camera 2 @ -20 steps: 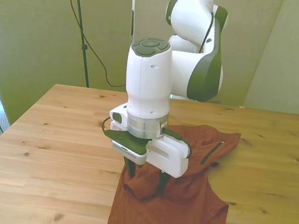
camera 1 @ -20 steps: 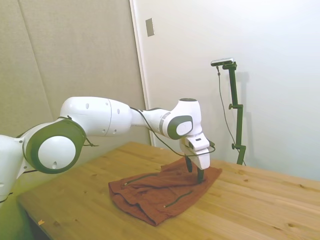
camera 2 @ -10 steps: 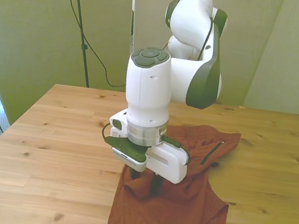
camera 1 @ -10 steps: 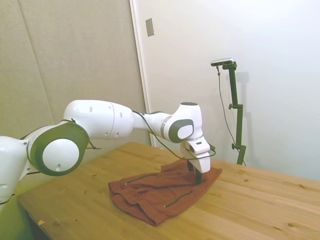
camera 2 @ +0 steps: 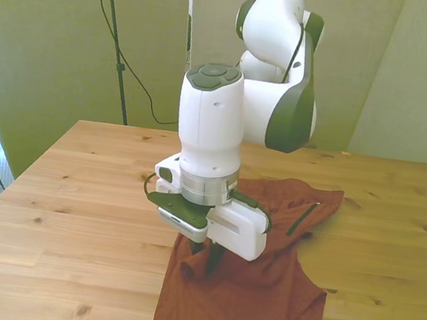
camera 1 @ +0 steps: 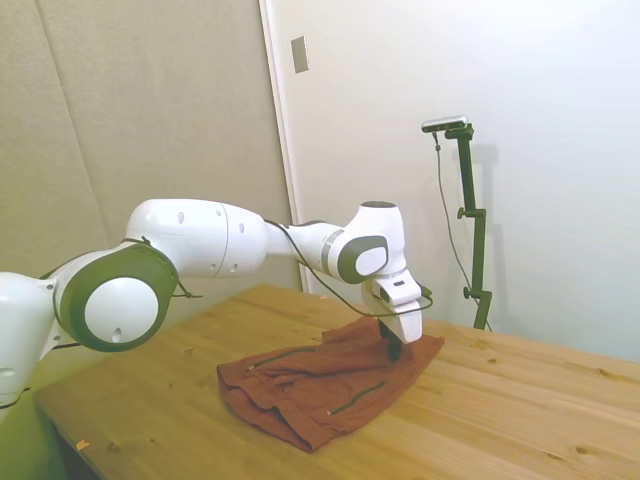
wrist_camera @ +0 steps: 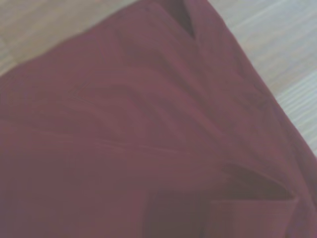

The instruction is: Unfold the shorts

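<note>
Rust-brown shorts (camera 1: 325,378) lay rumpled on the wooden counter (camera 1: 520,420), spread w/ one end near the counter's front-camera edge and the other reaching toward its middle; thin dark zipper line (camera 2: 299,217) showed on the upper part in the front view. Gripper (camera 2: 207,255) was down on the fabric near the shorts' edge on the front view's left, fingers drawn close together & pinching a raised fold of the shorts. Wrist view was filled w/ blurred red-brown cloth (wrist_camera: 148,139) creased into folds, bare wood at the corners.
</note>
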Tool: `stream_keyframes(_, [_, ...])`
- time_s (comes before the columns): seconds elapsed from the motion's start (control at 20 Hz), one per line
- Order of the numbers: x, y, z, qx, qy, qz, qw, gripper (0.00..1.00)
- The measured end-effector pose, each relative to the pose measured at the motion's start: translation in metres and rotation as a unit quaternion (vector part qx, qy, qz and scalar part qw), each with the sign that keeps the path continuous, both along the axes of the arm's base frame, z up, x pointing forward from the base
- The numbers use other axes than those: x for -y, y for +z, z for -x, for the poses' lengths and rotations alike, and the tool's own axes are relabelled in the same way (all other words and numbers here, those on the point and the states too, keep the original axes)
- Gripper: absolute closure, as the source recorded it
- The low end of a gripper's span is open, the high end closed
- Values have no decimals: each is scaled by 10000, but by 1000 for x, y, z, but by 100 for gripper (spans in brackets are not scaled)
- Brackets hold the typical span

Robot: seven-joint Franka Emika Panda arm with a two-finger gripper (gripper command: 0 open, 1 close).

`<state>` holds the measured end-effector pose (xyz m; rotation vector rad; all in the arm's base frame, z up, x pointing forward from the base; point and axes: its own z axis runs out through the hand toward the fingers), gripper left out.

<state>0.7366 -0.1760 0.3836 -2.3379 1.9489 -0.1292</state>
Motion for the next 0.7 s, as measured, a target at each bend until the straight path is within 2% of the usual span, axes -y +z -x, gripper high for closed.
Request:
stream_keyframes(0.25, [-37,41,-5,283,266,-19,9992,100])
stream_keyframes(0.7, [-132,106,-28,493,925,577,9928,100])
